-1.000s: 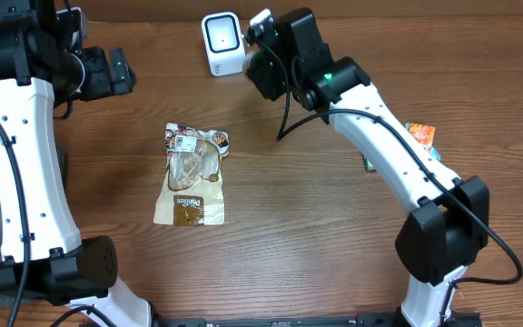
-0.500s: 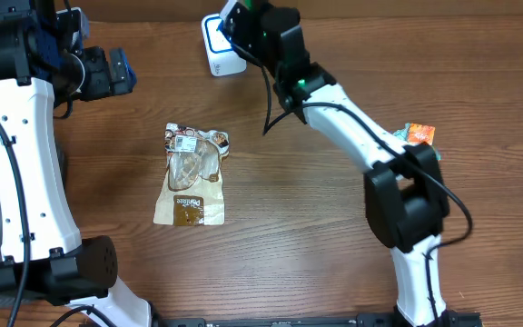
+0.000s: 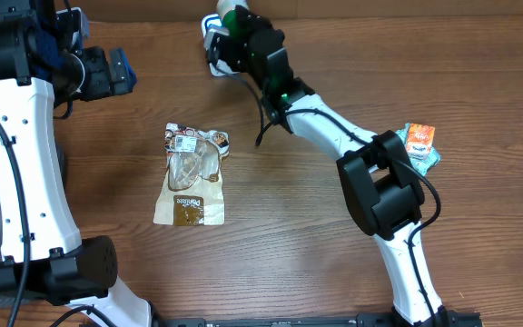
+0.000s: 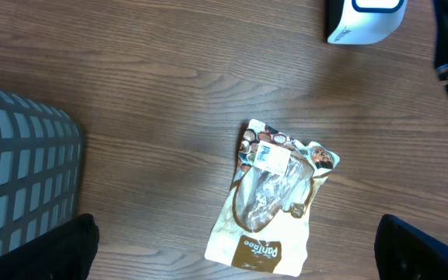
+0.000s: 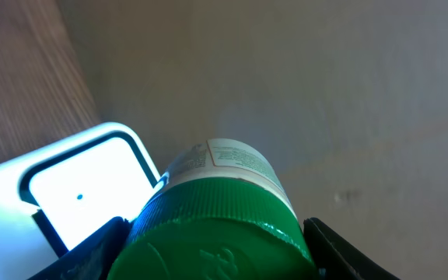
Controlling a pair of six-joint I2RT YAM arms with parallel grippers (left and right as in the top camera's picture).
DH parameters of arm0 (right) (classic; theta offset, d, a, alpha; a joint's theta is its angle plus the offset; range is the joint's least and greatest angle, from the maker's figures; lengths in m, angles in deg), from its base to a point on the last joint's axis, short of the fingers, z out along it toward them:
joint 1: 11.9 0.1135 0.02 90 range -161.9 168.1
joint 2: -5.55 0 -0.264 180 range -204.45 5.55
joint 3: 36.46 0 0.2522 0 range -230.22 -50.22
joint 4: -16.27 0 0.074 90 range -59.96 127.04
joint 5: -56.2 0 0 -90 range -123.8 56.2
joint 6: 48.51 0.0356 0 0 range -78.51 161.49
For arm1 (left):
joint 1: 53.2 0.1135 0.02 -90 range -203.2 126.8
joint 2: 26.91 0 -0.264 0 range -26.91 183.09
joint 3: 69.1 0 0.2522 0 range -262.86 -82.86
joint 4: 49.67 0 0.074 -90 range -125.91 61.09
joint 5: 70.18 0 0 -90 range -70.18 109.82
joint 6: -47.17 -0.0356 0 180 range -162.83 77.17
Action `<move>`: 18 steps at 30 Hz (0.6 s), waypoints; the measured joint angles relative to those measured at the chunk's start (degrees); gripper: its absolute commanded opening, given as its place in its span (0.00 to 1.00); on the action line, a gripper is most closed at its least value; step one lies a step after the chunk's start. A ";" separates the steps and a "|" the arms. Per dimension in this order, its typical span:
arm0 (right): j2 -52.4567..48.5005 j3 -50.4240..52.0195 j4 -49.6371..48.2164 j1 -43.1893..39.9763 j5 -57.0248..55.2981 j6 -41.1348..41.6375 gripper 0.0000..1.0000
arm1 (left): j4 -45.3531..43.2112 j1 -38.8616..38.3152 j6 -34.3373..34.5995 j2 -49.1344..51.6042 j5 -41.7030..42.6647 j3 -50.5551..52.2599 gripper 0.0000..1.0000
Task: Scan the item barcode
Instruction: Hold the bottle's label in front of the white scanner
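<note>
Scan is judged approx. midway. The bottle, cylindrical w/ green plastic cap & white printed label, is gripped by the right end effector at far centre, just beside the glossy lit window of the white, round-cornered scanner. No read can be confirmed. The left end effector is held open, far left. A crinkly pouch is seen flat on the wood-grain tabletop.

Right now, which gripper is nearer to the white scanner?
Right. The right gripper holds a green-capped bottle just in front of the scanner; the left gripper hangs open, well off to the scanner's side.
</note>
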 measured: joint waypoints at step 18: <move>-1.75 0.00 -1.14 0.96 0.31 -0.17 0.52 | 0.02 0.00 0.00 0.00 0.02 0.00 1.00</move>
